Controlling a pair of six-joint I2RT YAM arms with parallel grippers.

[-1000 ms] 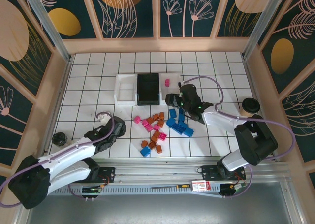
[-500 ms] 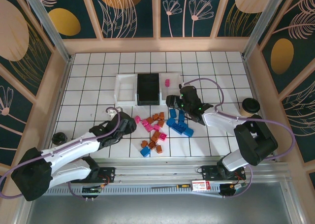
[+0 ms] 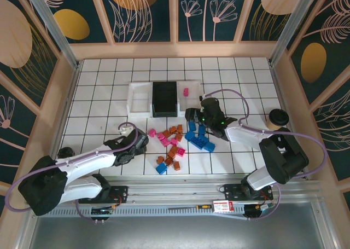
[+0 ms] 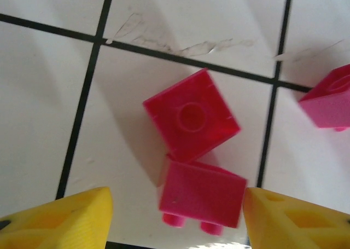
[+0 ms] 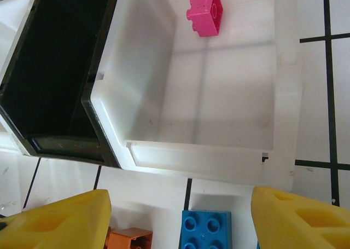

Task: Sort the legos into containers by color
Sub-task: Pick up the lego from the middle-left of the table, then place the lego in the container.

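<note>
**Top view.** On the table (image 3: 109, 74), three trays in a row toward the far side, wall against wall. White left tray (image 3: 140, 98), bare inside. Black tray (image 3: 164, 98) in the middle, too dark inside to read from above. White right tray (image 3: 193, 96), with one pink brick (image 3: 186, 91) toward its far end. Legos (image 3: 174, 145) loose on the tiles nearer than the trays: pink and orange mixed at the centre, blue grouped to the right, one blue at the heap's near edge. Left pincer (image 3: 143, 140) low at the heap's left edge. Right pincer (image 3: 195, 115) between the right tray and the blue group.

**Left wrist view.** Adds detail too small from above: two pink legos touching, an upside-down one (image 4: 191, 115) and a tipped one (image 4: 202, 197) on its side. Third pink (image 4: 328, 98) at the right edge, apart. Yellow fingertips (image 4: 60, 219) on either side of the pair; pincer released, gripping nothing.

**Right wrist view.** Looks straight into the right tray: pink brick alone on its white floor, rest bare. Seen part of the black tray's floor bare as well. Blue brick (image 5: 205, 230) and orange brick (image 5: 128, 238) on the table just outside the near wall. Fingertips (image 5: 301, 216) wide apart; pincer released, nothing between.
</note>
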